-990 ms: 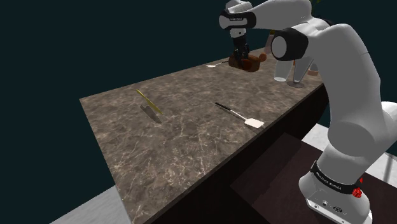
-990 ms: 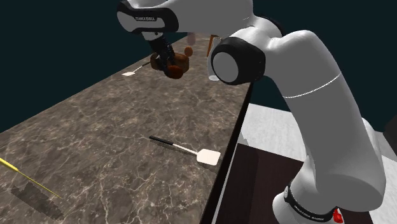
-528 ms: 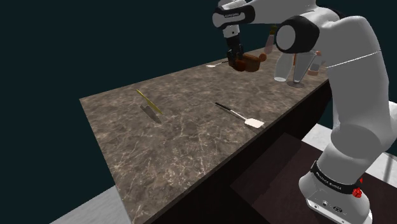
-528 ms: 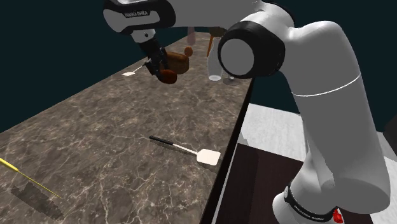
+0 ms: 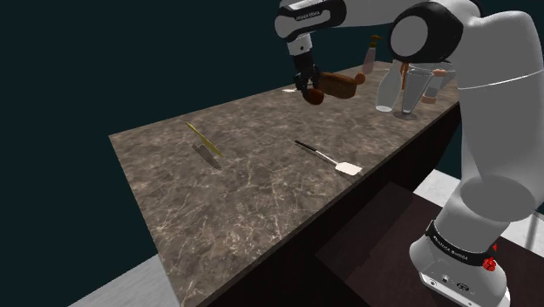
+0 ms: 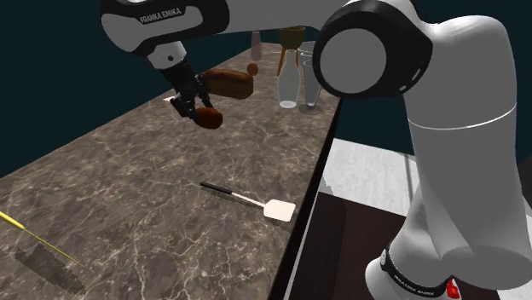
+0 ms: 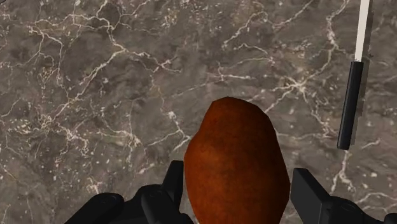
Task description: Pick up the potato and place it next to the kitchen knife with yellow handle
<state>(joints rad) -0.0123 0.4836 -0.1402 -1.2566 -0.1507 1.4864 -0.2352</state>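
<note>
My black gripper (image 5: pixel 307 85) is shut on a reddish-brown potato (image 5: pixel 314 96) and holds it in the air above the far part of the dark marble counter (image 5: pixel 261 192). In the second exterior view the potato (image 6: pixel 207 117) hangs below the gripper (image 6: pixel 189 104). The wrist view has the potato (image 7: pixel 235 162) clasped between my two fingers (image 7: pixel 175 184). The knife with the yellow handle (image 5: pixel 203 139) lies on the counter toward the shoulder view's left, well away from the potato. It appears as a thin yellow line (image 6: pixel 34 234) at the second exterior view's lower left.
A spatula (image 5: pixel 327 158) with a black handle and white blade lies near the counter's front edge; its handle (image 7: pixel 348 105) lies well away from the gripper. A brown loaf-like object (image 5: pixel 342 85), a white spoon (image 5: pixel 290 90) and glasses (image 5: pixel 388 92) stand at the far end.
The arm has carried the potato toward the shoulder view's left, away from the brown loaf-like object, with the grip unchanged.
</note>
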